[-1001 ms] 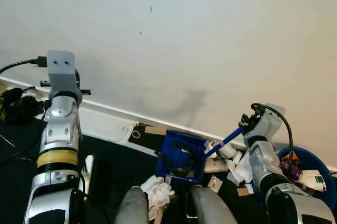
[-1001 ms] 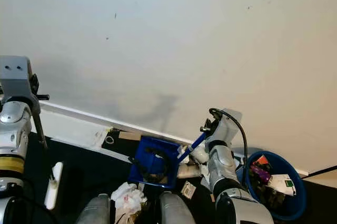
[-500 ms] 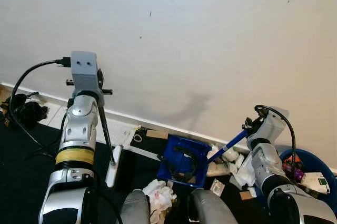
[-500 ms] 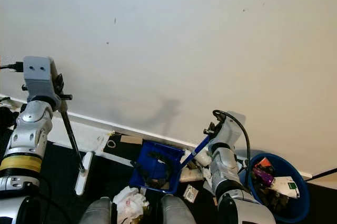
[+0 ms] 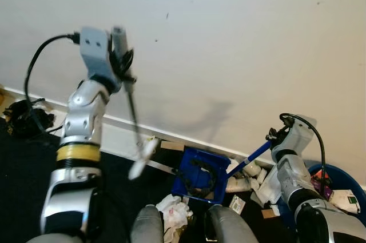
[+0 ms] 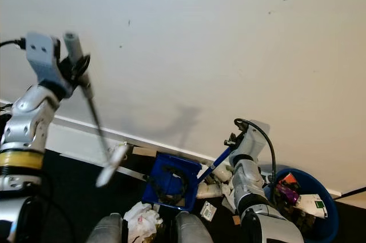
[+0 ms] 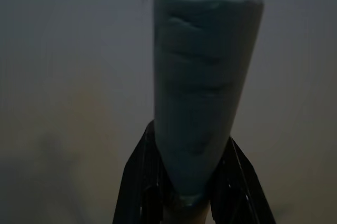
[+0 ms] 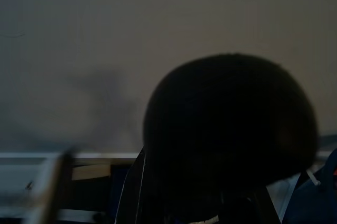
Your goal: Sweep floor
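My left gripper [image 5: 122, 63] is raised high before the wall and is shut on the broom handle [image 7: 202, 113], whose grey end sticks up past the black fingers [image 7: 134, 182]. The thin dark rod slants down to the white brush head [image 5: 143, 158], blurred and hanging off the floor just left of the dustpan. My right gripper [image 5: 275, 136] is shut on the dustpan's blue handle [image 5: 249, 156]. The blue dustpan [image 5: 200, 174] rests tilted on the dark floor by the baseboard and holds dark scraps. In the right wrist view the handle's dark round end [image 8: 229, 134] blocks the fingers.
Crumpled white paper [image 5: 174, 211] lies between my knees, and more litter [image 5: 243, 181] lies right of the dustpan. A blue bin [image 6: 323, 220] with rubbish stands at the far right. Black cables and gear [image 5: 23, 120] lie at the left by the white baseboard [image 5: 111, 124].
My left arm has lifted and swung the broom to the right; the brush head has come up off the floor toward the dustpan. The right arm and dustpan have held still.
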Controlling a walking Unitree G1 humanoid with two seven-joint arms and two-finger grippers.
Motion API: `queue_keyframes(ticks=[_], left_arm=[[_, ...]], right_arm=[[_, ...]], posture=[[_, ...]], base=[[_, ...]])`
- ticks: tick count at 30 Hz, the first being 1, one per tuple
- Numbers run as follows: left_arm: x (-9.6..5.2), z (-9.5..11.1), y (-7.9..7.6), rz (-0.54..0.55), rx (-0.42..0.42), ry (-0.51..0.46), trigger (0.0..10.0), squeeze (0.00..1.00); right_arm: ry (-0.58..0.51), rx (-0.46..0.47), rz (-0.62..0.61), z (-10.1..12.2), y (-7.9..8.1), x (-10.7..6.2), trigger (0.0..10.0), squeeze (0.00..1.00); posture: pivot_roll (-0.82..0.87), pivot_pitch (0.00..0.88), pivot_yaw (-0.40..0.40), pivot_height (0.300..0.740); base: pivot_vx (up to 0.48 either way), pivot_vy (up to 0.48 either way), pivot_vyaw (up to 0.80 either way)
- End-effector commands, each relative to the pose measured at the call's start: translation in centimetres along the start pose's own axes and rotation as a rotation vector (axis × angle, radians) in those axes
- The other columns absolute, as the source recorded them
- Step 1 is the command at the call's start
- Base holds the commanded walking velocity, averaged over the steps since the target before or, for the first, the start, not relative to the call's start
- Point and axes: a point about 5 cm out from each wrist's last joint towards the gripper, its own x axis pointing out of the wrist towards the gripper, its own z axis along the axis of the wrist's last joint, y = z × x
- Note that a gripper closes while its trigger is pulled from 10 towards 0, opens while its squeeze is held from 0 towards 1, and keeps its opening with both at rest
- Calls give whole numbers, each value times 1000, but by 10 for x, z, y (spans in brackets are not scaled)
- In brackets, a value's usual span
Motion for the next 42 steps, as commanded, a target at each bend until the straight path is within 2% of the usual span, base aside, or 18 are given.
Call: queue_keyframes(ticks=[1, 3, 5, 7, 8, 9, 10, 11, 14, 18, 20, 27, 34, 39, 40, 42], left_arm=[[5, 8, -10, -10, -5, -48, 10000, 0], [6, -3, -17, -33, 17, 70, 10000, 0], [3, -17, -20, -75, 45, 237, 10000, 0], [1, -19, -21, -91, 49, 272, 10000, 0], [-1, -20, -23, -100, 0, 307, 10000, 0], [-1, -20, -23, -100, 0, 307, 10000, 0], [-4, -19, -29, -159, -27, 345, 10000, 0], [-6, -19, -31, -184, -10, 365, 10000, 0], [-8, -19, -33, -190, 2, 381, 10000, 0], [-10, -17, -38, -178, -34, 406, 10000, 0], [-13, -16, -43, -157, -113, 438, 10000, 0], [-21, -18, -50, -107, -221, 529, 10000, 0], [-32, -20, -52, -125, -242, 647, 10000, 0], [-41, -19, -52, -140, -252, 696, 10000, 0], [-53, -24, -53, -176, -246, 761, 10000, 0], [-61, -31, -56, -199, -227, 801, 10000, 0]], right_arm=[[27, -4, 1, -3, -3, -1, 10000, 0], [31, -4, 4, -5, -2, -1, 10000, 0], [39, -3, 2, -7, -2, -2, 10000, 0], [42, -2, 0, -7, -2, -2, 10000, 0], [46, -1, -3, -9, -2, -3, 10000, 0], [46, -1, -3, -9, -2, -3, 10000, 0], [52, 0, -6, -10, -2, -4, 10000, 0], [53, 0, -6, -11, -2, -4, 10000, 0], [54, 0, -6, -11, -2, -4, 10000, 0], [54, 2, -9, -10, -2, -3, 10000, 0], [57, 0, -5, -9, -2, -2, 10000, 0], [66, -5, 8, -9, 1, -2, 10000, 0], [74, -8, 11, -9, 1, -1, 10000, 0], [76, -10, 12, -9, 1, -1, 10000, 0], [77, -10, 12, -8, 1, -1, 10000, 0], [79, -11, 13, -9, 1, -1, 10000, 0]], posture=[[132, 23, -56, 740], [129, 19, -50, 740], [132, 20, -47, 740], [133, 19, -48, 740], [133, 20, -48, 740], [133, 20, -48, 740], [137, 19, -49, 740], [140, 28, -48, 740], [140, 28, -48, 740], [146, 26, -48, 740], [149, 33, -52, 740], [151, 39, -55, 740], [151, 40, -57, 740], [154, 36, -55, 740], [154, 36, -53, 740], [154, 39, -55, 740]], base=[[0, 0, 0], [0, 0, 0], [0, 0, 0], [0, 0, 0], [0, 0, 0], [0, 0, 0], [0, 0, 0], [0, 0, 0], [0, 0, 0], [0, 0, 0], [0, 0, 0], [0, 0, 0], [0, 0, 0], [0, 0, 0], [0, 0, 0], [0, 0, 0]])
